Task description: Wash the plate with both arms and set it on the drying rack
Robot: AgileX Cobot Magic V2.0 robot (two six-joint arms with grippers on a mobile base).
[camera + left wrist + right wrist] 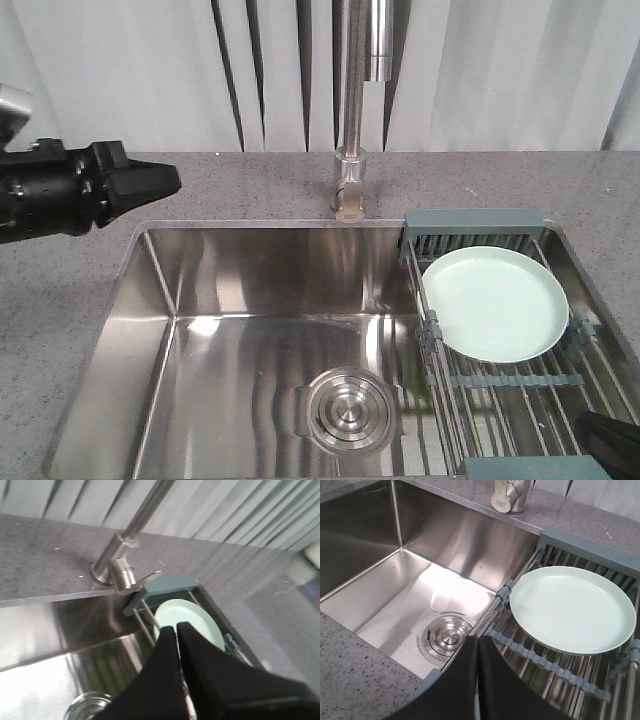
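The plate (495, 303) — round, pale mint-green, smooth, with a low upturned rim — lies flat on the drying rack (520, 380) at the far right of the sink, close to the rack's far grey-green end bar. Its left edge sits just beside the rack's left rail, above the drop into the basin; its right edge comes near the clips on the right rail. The near stretch of the rack, parallel steel rods crossed by a ridged grey-green strip, is bare.

The sink (200, 300) is a rectangular brushed-steel basin with steep walls and a round ridged drain cover (347, 410) set in its floor, near the rack's left rail. A steel faucet (352, 120) rises from the speckled grey countertop (230, 185) behind the middle of the far wall, its spout ending high above the basin.

The left gripper (165, 182) hovers over the counter beyond the sink's far-left corner, well apart from the plate, its black tapered fingers pressed together on nothing. The right gripper (477, 642) hangs over the near end of the rack by the right rail — fingers likewise closed with only a thin seam between them, empty, and clear of the plate's near edge.
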